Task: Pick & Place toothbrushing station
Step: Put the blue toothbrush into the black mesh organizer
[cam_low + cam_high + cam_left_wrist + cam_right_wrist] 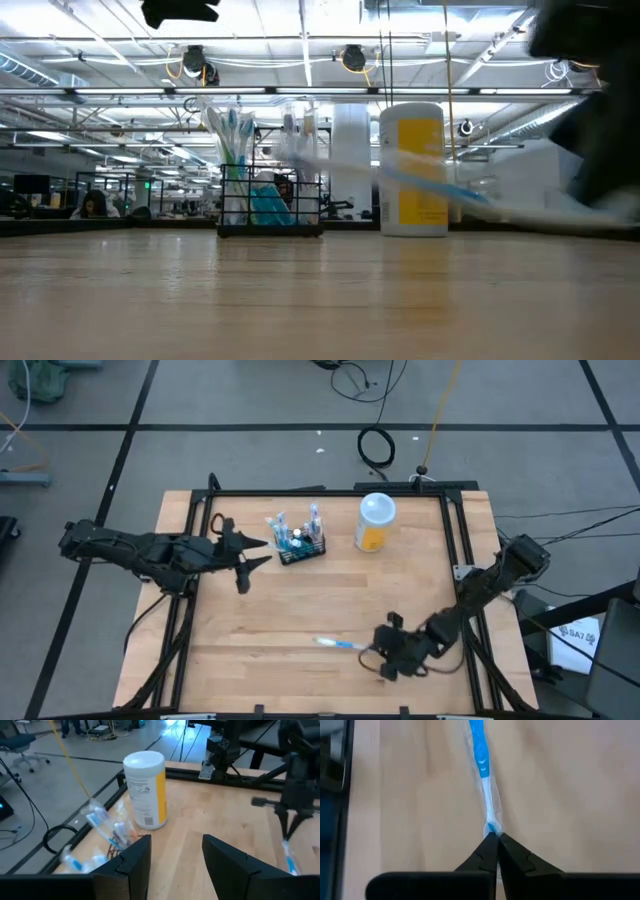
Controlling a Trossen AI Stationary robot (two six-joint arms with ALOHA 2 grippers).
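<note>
Pinching tight, the right gripper [494, 836] has its fingers closed on the end of the wrapped blue toothbrush [482, 765], down at the table's [300, 610] near edge. That brush's long axis runs straight out ahead of the claw. The toothbrushing station [301, 546] stands well apart, toward the far edge, beside the yellow-labelled canister [374, 523]. Much nearer to it, the left gripper [255, 552] hangs alongside, fingers parted and empty.

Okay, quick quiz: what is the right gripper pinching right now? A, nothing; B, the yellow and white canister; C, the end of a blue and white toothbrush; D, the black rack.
C: the right gripper has its fingers shut on the end of the blue and white toothbrush held above the table.
</note>
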